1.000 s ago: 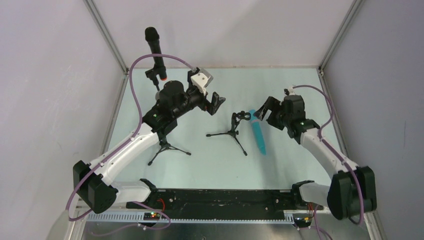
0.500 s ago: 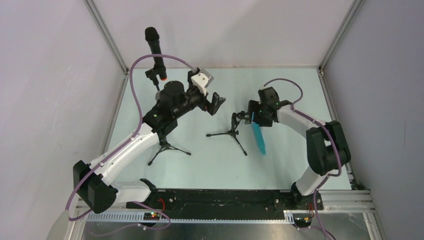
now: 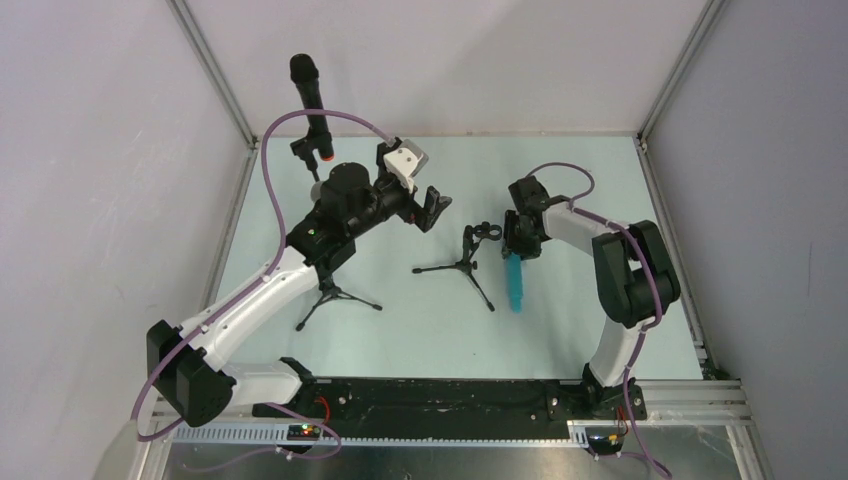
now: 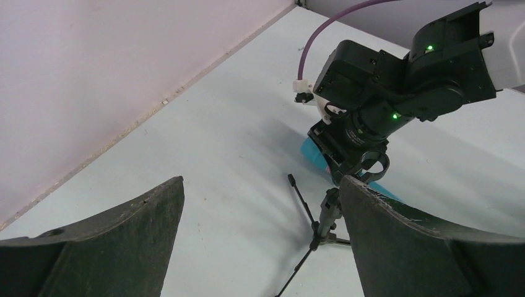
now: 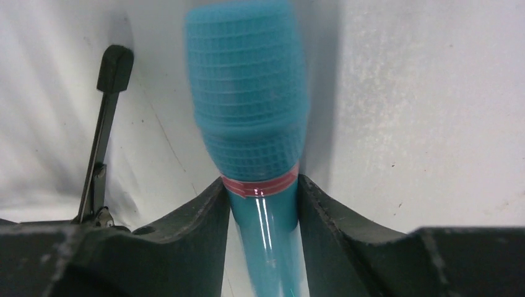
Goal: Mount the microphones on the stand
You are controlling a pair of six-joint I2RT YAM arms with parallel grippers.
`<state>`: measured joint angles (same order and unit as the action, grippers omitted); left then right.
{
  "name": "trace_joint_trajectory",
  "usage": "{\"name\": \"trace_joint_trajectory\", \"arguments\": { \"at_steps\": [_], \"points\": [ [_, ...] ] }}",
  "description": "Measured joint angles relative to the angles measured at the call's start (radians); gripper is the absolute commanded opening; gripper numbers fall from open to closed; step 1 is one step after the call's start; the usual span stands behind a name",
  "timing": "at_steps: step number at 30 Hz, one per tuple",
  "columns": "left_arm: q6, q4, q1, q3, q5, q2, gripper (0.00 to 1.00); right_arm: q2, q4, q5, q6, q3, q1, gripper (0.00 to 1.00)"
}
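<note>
The light blue microphone (image 3: 515, 282) lies on the table right of a small black tripod stand (image 3: 468, 258) whose clip (image 3: 483, 232) holds nothing. My right gripper (image 3: 520, 246) is down over the microphone's head end. In the right wrist view both fingers (image 5: 207, 216) press the light blue microphone (image 5: 247, 93) just below its red ring, so my right gripper (image 5: 263, 185) is shut on it. A black microphone (image 3: 310, 100) with an orange end ring stands in a taller stand (image 3: 330, 290) at the back left. My left gripper (image 3: 432, 207) hangs open, holding nothing, left of the small stand.
Grey walls close in the table on the left, back and right, with a metal frame post at each back corner. A purple cable (image 3: 300, 125) arcs over my left arm. In the left wrist view the small stand (image 4: 327, 213) stands just inside my right finger.
My right arm swung in and down over the light blue microphone and its jaws closed on it. The microphone turned slightly, toward the arm bases. My left arm stayed still.
</note>
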<state>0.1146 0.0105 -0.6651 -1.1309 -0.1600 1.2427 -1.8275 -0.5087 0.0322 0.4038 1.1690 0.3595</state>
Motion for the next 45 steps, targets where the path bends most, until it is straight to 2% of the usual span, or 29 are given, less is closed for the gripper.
{"name": "trace_joint_trajectory", "arguments": {
  "at_steps": [3,8,11,12,16,20,24,26,30,31,32,33,34,45],
  "points": [
    [0.0,0.0,0.0,0.0,0.0,0.0,0.98,-0.004,-0.008,-0.011,0.008,0.004,-0.016,0.37],
    [0.0,0.0,-0.001,0.0,0.0,0.0,0.98,-0.004,-0.022,-0.023,0.029,0.004,-0.039,0.37],
    [0.0,0.0,-0.002,0.0,0.0,0.0,0.98,-0.003,-0.028,-0.024,0.033,0.004,-0.046,0.47],
    [0.0,0.0,-0.003,0.0,0.0,0.0,0.98,-0.003,-0.03,-0.022,0.033,0.004,-0.047,0.55],
    [0.001,0.0,-0.004,0.0,0.0,0.0,0.98,0.002,-0.053,0.01,0.021,0.004,-0.043,0.73],
    [0.001,0.0,-0.006,0.0,0.0,0.0,0.98,0.003,-0.081,0.069,-0.004,0.004,-0.021,0.74],
    [0.002,0.0,-0.006,0.0,0.0,0.0,0.98,0.003,-0.1,0.095,-0.016,0.004,-0.006,0.64],
    [0.004,0.0,-0.006,0.0,0.0,0.0,0.98,0.003,-0.106,0.096,-0.017,0.004,-0.002,0.56],
    [0.01,0.0,-0.007,0.0,0.0,0.0,0.98,0.003,-0.113,0.099,-0.023,0.004,-0.006,0.32],
    [0.01,0.0,-0.007,0.0,0.0,0.0,0.98,0.003,-0.113,0.099,-0.023,0.004,-0.009,0.21],
    [0.01,0.0,-0.007,0.0,0.0,0.0,0.98,0.003,-0.114,0.098,-0.021,0.004,-0.011,0.16],
    [0.011,0.0,-0.007,0.0,0.0,0.0,0.98,0.003,-0.116,0.099,-0.021,0.004,-0.013,0.05],
    [0.011,0.0,-0.007,0.0,0.0,0.0,0.98,0.003,-0.115,0.099,-0.024,0.004,-0.014,0.01],
    [0.018,0.0,-0.01,0.0,0.001,-0.003,0.98,0.01,-0.111,0.074,-0.044,0.003,-0.028,0.0]
  ]
}}
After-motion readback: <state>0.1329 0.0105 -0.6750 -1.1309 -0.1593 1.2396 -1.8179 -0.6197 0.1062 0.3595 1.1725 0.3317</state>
